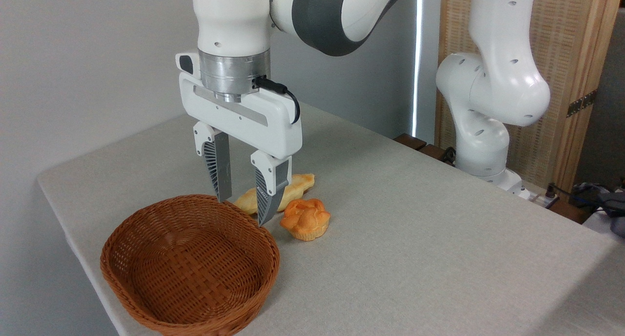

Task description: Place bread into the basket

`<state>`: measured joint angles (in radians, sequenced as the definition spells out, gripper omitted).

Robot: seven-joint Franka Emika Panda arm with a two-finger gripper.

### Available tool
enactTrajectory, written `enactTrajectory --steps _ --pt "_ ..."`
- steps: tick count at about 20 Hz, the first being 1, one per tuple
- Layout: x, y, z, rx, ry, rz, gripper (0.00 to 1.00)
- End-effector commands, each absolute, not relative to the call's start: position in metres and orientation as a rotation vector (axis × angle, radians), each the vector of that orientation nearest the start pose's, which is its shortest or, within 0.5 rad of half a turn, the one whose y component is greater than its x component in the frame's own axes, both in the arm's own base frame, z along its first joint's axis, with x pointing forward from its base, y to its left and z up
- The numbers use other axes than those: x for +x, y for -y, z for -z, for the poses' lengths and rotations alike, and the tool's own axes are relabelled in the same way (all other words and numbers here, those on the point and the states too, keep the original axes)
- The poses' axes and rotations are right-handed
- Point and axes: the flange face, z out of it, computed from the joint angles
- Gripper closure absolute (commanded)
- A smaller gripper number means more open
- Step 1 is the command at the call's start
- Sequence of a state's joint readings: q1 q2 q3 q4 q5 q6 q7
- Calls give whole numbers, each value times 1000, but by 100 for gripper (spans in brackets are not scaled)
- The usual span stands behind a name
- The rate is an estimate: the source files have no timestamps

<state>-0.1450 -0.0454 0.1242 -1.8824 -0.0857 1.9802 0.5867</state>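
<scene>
Your gripper (242,210) hangs wide and empty above the basket (146,238) rim; the bread (305,219) sits untouched on the table (439,238) at its 3 o'clock.

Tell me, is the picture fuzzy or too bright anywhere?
In the camera view, the orange bun, the basket and the open gripper look sharp; the table is softly and evenly lit with faint shadows; the brightest spot is the thin strip of light behind the arm.

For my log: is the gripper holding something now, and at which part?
Nothing is held. The gripper is open and empty above the basket rim; the bread lies on the table.
</scene>
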Motion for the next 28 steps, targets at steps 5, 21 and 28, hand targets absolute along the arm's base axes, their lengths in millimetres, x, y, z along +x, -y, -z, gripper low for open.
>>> enactTrajectory --steps 5,21,28 --pt "563 19 -538 -3036 -940 267 0" --pt "552 58 -517 -3031 -1063 138 0" --pt "504 63 -491 -2970 -1271 14 0"
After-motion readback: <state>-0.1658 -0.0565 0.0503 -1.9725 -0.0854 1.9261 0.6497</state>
